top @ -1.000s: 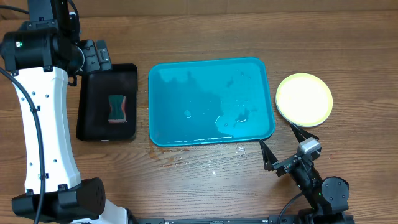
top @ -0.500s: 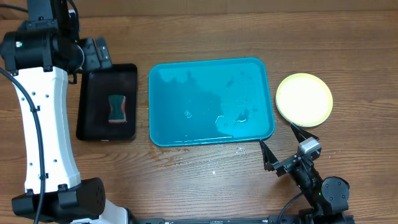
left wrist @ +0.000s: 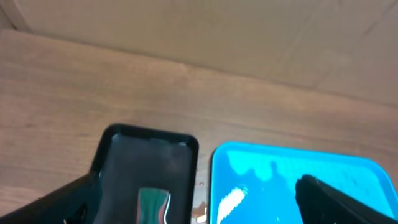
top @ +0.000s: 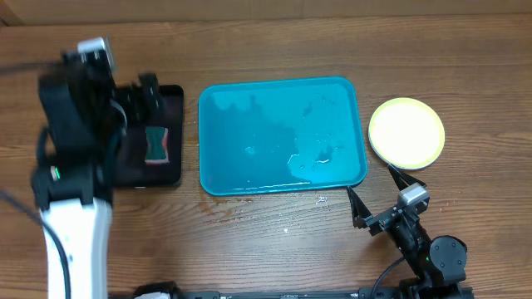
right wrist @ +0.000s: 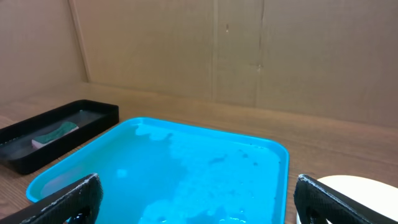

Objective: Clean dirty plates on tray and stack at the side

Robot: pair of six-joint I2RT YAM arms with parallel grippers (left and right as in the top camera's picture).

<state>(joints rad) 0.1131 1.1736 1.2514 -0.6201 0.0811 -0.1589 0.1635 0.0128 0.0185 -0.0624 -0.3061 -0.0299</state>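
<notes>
Tray [top: 249, 116] bare and wet; plates [top: 406, 133] stacked just right of it, yellow-green on top. Left gripper [left wrist: 198, 186] spread wide, empty, over black tray [top: 170, 95] holding sponge [top: 156, 144]; right gripper [top: 369, 179] likewise spread and empty, near tray's corner. Judged: final step, with only parking both arms left.

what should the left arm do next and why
Probably just lift the left gripper away toward rest. It is open and empty above the black tray, where the sponge lies. The teal tray holds no plates, and the yellow-green plate sits beside it. Nothing dirty shows.
</notes>
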